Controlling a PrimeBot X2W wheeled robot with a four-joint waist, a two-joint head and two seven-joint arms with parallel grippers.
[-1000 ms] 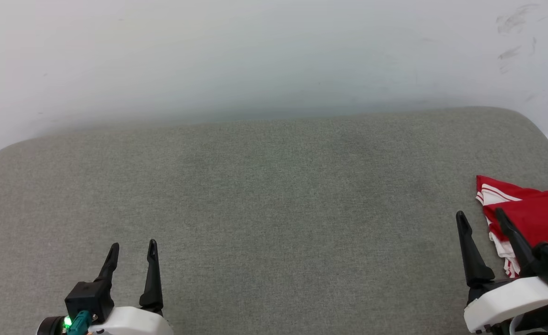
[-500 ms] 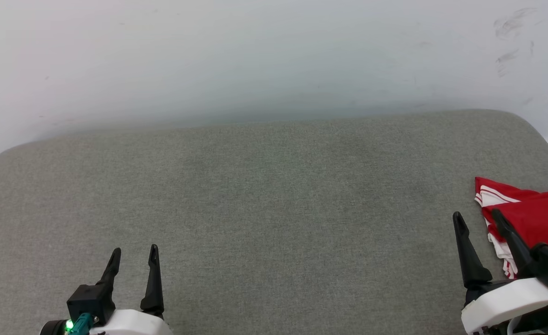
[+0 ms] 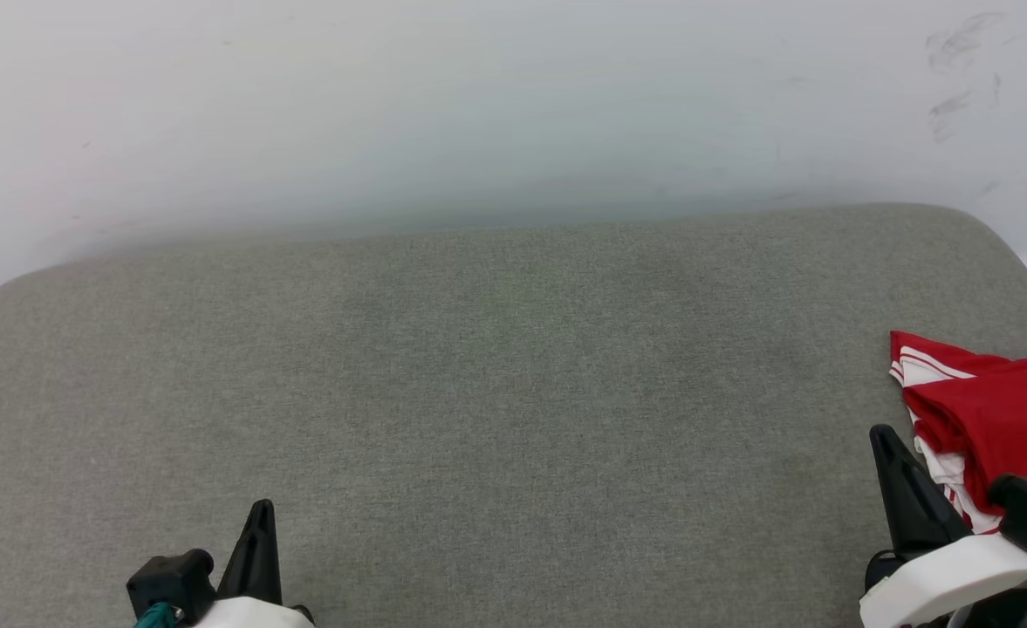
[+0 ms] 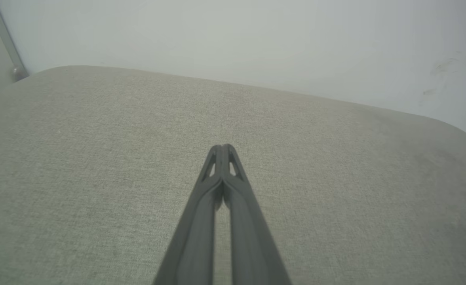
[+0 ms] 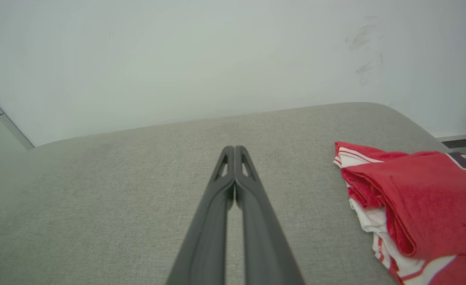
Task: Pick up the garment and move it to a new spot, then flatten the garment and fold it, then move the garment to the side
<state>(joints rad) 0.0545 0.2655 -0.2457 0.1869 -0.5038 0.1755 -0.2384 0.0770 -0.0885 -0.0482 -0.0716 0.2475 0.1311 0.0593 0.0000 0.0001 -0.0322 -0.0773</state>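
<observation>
Red and white, the garment is lying folded at the far right edge of the grey padded surface, just beside the right end effector and apparently not touching it. That one and the left end effector, both spread wide a moment ago, are now sitting clenched on nothing, fingertips pressed together. Both are also showing lower in the head view than before, as if drawing back. The garment is keeping its place. Judging from that, the folding and the move aside are looking done, and the arms are probably retiring rather than preparing another grasp. Dark, white-outlined lettering is peeking out at the garment's right edge, but too little is showing to read.
</observation>
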